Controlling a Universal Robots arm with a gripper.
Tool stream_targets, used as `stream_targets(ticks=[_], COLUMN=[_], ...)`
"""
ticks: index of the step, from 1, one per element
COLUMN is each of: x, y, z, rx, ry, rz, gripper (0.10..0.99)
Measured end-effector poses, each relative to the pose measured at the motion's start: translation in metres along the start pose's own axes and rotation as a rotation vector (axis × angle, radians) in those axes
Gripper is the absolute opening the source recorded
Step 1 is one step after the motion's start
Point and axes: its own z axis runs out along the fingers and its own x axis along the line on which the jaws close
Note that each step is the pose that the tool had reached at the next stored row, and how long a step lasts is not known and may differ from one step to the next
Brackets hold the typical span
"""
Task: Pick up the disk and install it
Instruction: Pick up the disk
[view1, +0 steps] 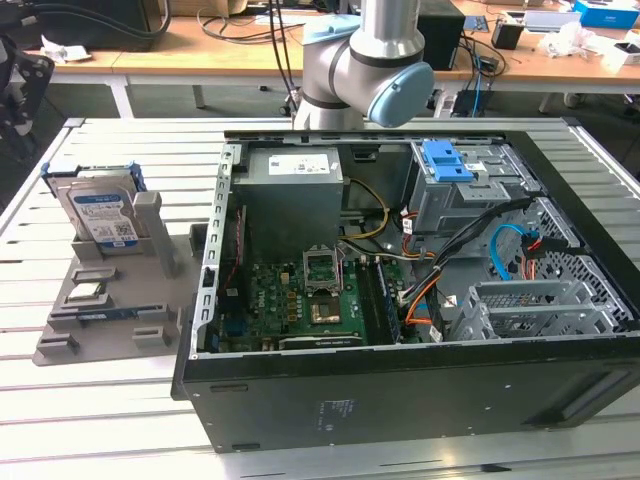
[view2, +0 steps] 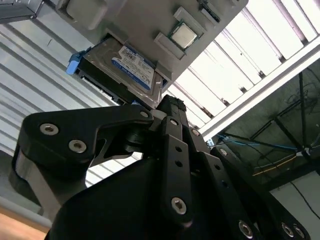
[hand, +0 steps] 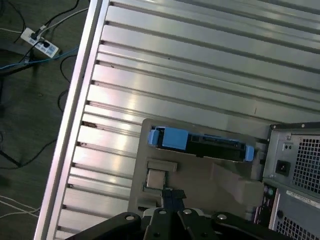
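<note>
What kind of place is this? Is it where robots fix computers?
Probably a robot lab or workshop. A robot arm stands behind an open computer on a ribbed metal table, a disk stands in a grey holder, and desks with cables run along the back.

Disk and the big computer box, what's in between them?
In the exterior view, an upright post of the grey holder stands between the disk and the open computer case.
</note>
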Motion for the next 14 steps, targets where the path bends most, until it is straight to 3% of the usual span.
stream_targets(ticks=[2,7,14], x=[0.0,0.0,0.0], y=[0.0,0.0,0.0], z=[0.0,0.0,0.0], rx=[-0.002,-0.005,-0.007], ry=[0.0044,0.0093,0.0128], rz=[-0.1,-0.208,-0.286], gripper=[0.106,0.106,0.106])
